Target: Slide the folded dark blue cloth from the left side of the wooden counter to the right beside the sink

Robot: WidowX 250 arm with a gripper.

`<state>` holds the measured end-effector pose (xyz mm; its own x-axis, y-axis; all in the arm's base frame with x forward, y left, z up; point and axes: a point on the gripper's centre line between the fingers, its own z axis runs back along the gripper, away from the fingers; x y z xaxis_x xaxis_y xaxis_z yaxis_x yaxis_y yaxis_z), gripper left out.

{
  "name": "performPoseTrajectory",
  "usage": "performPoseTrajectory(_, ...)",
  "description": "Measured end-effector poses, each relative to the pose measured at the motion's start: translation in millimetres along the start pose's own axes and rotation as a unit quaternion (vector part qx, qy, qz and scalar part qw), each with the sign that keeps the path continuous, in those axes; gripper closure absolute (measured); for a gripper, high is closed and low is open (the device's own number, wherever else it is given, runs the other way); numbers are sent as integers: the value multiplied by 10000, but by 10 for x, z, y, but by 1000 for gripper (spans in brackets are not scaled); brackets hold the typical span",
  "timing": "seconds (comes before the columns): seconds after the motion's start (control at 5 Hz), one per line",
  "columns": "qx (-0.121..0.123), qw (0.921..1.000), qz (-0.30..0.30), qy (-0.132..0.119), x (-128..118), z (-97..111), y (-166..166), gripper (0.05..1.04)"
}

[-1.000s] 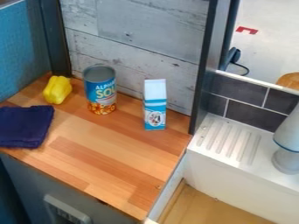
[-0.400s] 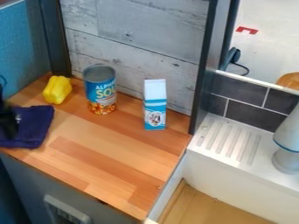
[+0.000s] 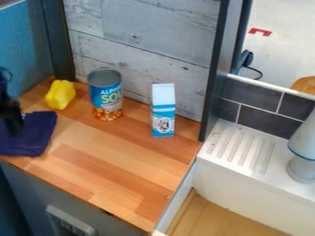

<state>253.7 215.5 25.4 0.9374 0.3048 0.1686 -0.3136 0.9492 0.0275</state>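
**Gripper over the dark cloth, with layers that could slip**

In the camera view, looking down at the counter, I see the black gripper at the left edge, above the dark blue cloth. From here I can't tell whether it is apart or together, nor whether it touches the cloth. The cloth lies flat on the wood, seemingly folded, near the front edge. The yellow pepper is just beyond it; the can stands to the pepper's right, and the carton stands upright farther right, by the wall.

What would worry me is the cloth's thinness: a grip set too high could catch air or one layer, so the fold opens or slips. Too low, and the gripper could press hard on the wood. A push towards the front might drag the cloth over the edge. A low swing inward could roll the pepper into the can, and the tall, narrow carton looks easy to tip if knocked.
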Motion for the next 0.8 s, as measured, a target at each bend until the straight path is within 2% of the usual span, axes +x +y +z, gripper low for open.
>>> performPoseTrajectory(0.4, 14, 10000, -12, -11, 128, -132, 69, 83)
performPoseTrajectory(0.8, 14, 9998, 2, 193, 103, -320, 89, 83)
